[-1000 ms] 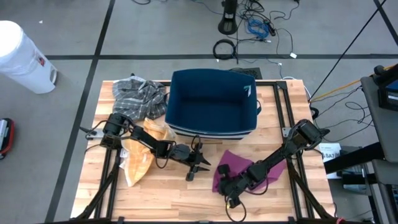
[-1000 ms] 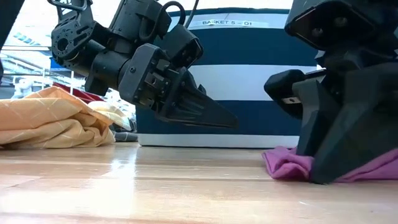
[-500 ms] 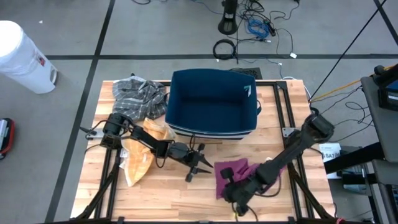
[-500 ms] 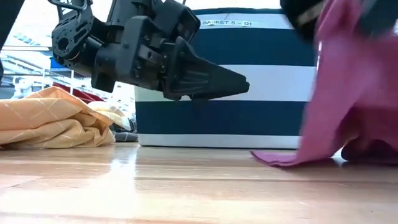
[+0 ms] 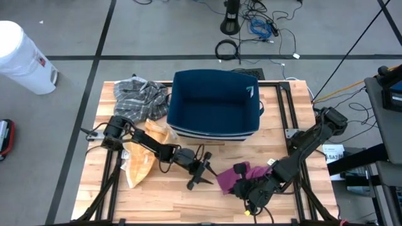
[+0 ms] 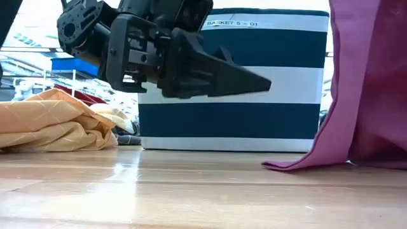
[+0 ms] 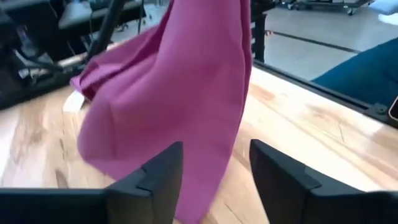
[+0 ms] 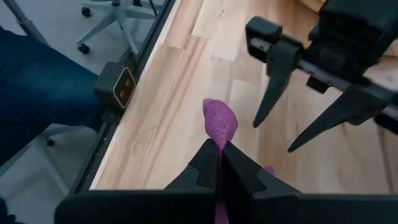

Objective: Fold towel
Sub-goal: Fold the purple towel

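Note:
The magenta towel [image 5: 228, 178] hangs bunched from my right gripper [image 5: 244, 186] near the table's near right part. In the low view the towel [image 6: 364, 83] falls as a tall drape, and its lower end [image 6: 299, 164] rests on the wood. My left gripper [image 5: 202, 175] is open just left of the towel and points at it, touching nothing. In the left wrist view the towel [image 7: 180, 93] fills the space ahead of the open left gripper [image 7: 214, 180]. My right gripper [image 8: 219, 163] is shut on a bunched fold of the towel, pinched between the two fingers. A small rounded hump of cloth [image 8: 220, 123] sticks out past the fingertips. The rest hangs slack below, with the lower end on the table.
A navy and white striped basket [image 5: 213, 103] stands at the table's far middle and shows behind the grippers in the low view [image 6: 254, 127]. An orange cloth [image 5: 141, 157] and a grey plaid cloth [image 5: 141, 94] lie on the left side. Bare wood lies along the near edge.
My right gripper has risen and drawn slightly toward the table's right edge, taking the towel with it. The towel, which lay crumpled on the table, now hangs as a drape with only its lower end on the wood. My left gripper has shifted toward the towel.

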